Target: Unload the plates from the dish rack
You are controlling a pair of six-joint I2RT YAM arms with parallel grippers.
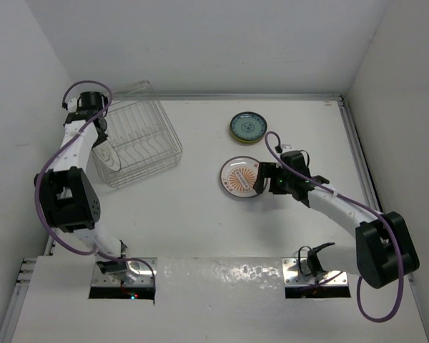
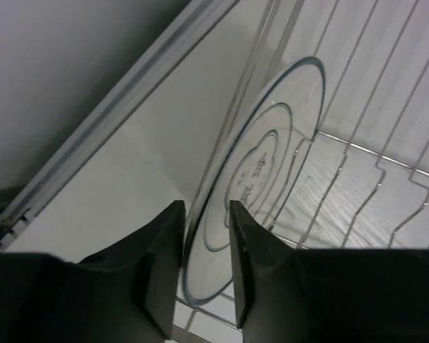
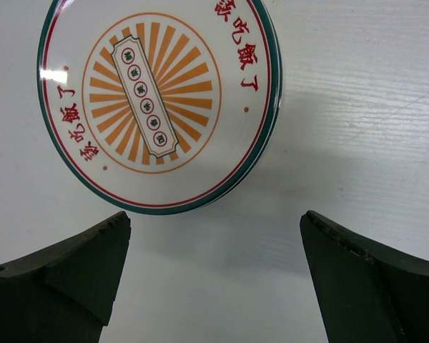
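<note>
We see L fingers (image 2: 157,271) clamped on rim of the plate (image 2: 272,157) standing edge-on in dish rack (image 1: 139,146), desk (image 1: 200,229) far-left corner, lift path upward; R fingers (image 3: 71,264) wide apart

Left gripper (image 2: 204,209) pinched narrow; right gripper (image 3: 214,218) spread wide, arm outstretched.

The dish rack (image 1: 138,143) is silver-white wire on the white table. Standing in it, the white plate (image 2: 272,164) carries faint blue-grey rings and a thin bluish rim, framed by the left gripper (image 2: 204,214) and its black fingers. Right of the rack, on the white table (image 1: 200,229), the sunburst plate (image 3: 157,107) shows orange rays, red characters and a green-and-red edge. Also right of the rack, farther back, the teal plate (image 1: 245,127) is patterned with a yellowish edge. The arms (image 1: 336,207) are white and black, trailing purple cables (image 1: 50,229).
</note>
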